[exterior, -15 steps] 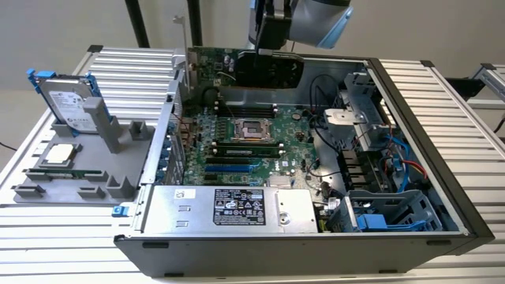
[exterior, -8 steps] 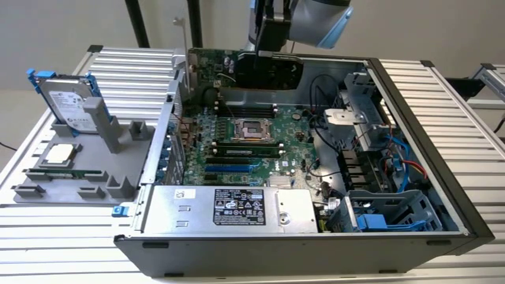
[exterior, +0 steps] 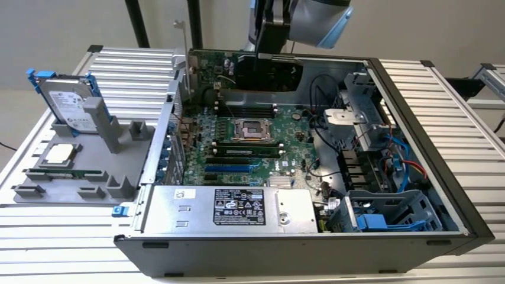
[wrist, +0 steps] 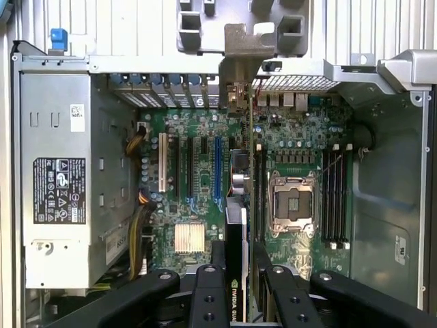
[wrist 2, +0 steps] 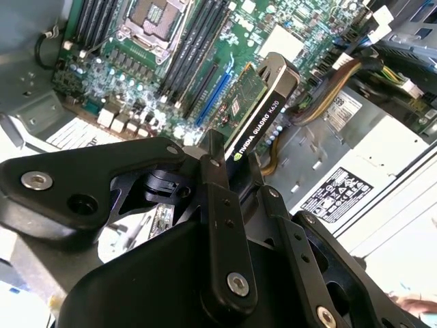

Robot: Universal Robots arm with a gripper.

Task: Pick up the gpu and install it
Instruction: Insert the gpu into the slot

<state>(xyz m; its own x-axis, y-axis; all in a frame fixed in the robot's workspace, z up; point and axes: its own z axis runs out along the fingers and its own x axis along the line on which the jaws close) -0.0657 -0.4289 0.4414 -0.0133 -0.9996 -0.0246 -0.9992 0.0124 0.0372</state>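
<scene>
- On the exterior view's left, a grey holder (exterior: 79, 177) on the counter (exterior: 134, 65) carries a hard drive (exterior: 67, 103).
- In the middle, the pincer (exterior: 272, 53) is closed on the gpu (exterior: 268, 72), which hangs upright over the far part of the motherboard (exterior: 245, 142).
- I judge that the step in hand is the carry to the slot, and the card is not yet seated.
- Seating calls for the card's edge in line with the blue slot (wrist: 218, 171), and its bracket (wrist: 237, 75) at the rear wall.

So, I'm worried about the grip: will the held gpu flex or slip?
Probably stiff: the gpu is a board backed by a black shroud. It may pivot, since the pincer clamps just one edge. Exposed components look fragile.
</scene>
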